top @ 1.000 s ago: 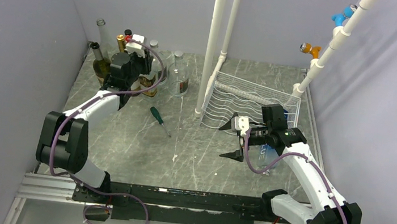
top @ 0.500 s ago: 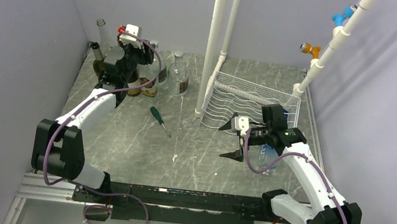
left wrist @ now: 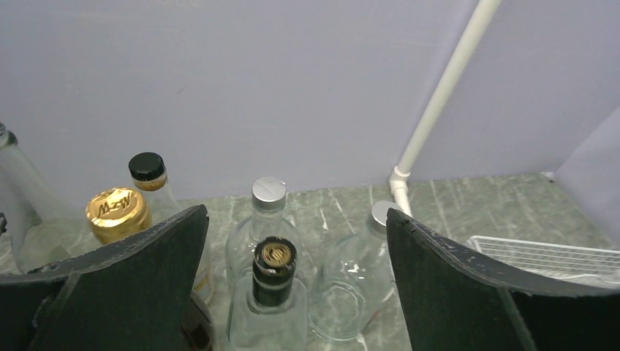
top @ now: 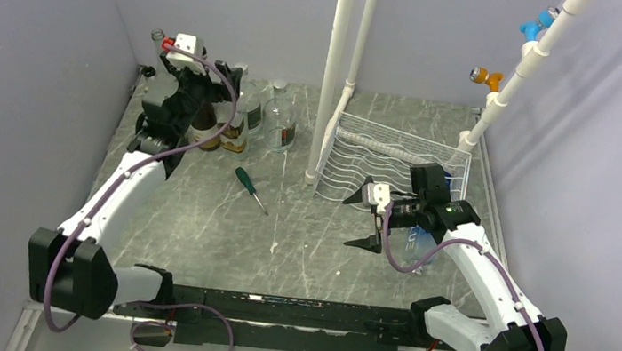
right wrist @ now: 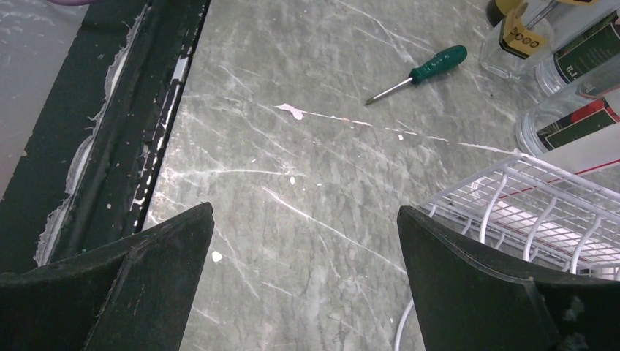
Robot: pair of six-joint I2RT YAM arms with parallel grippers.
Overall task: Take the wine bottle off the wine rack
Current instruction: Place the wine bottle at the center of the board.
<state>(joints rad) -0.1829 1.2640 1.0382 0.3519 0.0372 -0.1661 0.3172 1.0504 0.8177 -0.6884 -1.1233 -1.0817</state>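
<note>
The right gripper (top: 358,222) hangs low over the marbled table (top: 299,246) with its two fingers (right wrist: 139,285) spread wide. They hold nothing and touch nothing. The wine rack (top: 399,159) lies just beside this gripper on its far side. In the right wrist view the rack's white wire corner sits close to the right-hand finger, though a clear gap cannot be confirmed there. The wavy tiers rest flat on the table and the grid back stands up behind them.

Ahead of the right gripper's fingers, well apart from them, a green-handled screwdriver (top: 244,178) lies on the table.

Farther back, the left gripper (left wrist: 296,212) is raised above a cluster of bottles (top: 238,122) at the rear left. Its jaws are wide apart and grip nothing. The bottles stand upright on the table below and between the fingers:
- a clear bottle with a black-and-gold top (left wrist: 274,265), nearest
- a silver-capped bottle (left wrist: 268,193) behind it
- a rounder clear bottle (left wrist: 351,281) to the right
- a gold-foil cap (left wrist: 117,210) and a black cap (left wrist: 147,167) by the left finger

I cannot tell which of them is the wine one. From this gripper the rack is well off to the right, past a white pipe (left wrist: 439,102).
</note>
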